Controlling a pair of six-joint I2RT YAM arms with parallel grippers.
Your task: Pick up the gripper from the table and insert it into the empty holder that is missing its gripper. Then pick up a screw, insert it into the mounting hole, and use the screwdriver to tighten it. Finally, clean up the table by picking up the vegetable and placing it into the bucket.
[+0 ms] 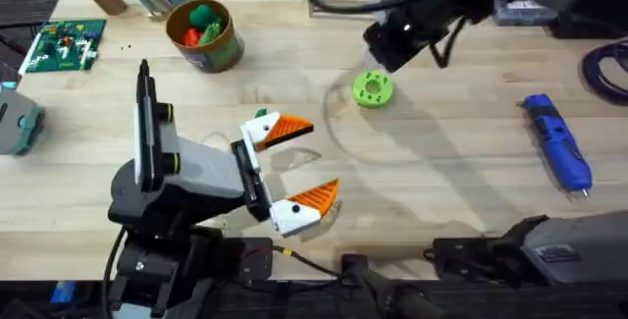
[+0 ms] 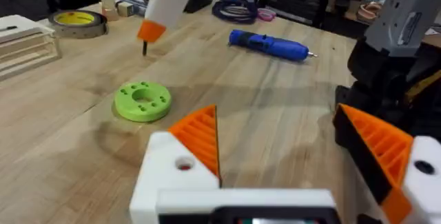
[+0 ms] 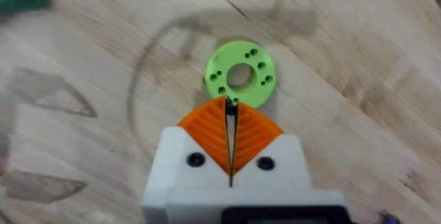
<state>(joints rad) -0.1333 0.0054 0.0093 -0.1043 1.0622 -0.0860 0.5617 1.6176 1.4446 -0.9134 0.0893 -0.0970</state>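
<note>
My right pincer is pressed shut, its two orange ribbed pads meeting along one thin seam, and a small dark thing that looks like a screw sticks out from between the tips; I cannot make it out well enough to be sure. Just beyond those tips lies the green disc, flat on the wooden table, with a centre hole and a ring of small holes.

From above, my right pincer hangs over the far middle of the table, just past the green disc. The blue screwdriver lies flat on the wood, well off to that pincer's right and nearer to my base, tip toward me.

My left pincer stands wide open with nothing in it, both white holders carrying their orange wedges. Ahead of its fingers I see the green disc, and beyond it the screwdriver.

The bucket sits far beyond my left pincer, toward the back left, upright, with a green piece and something red-orange inside it. Left of the bucket is a green circuit board
</note>
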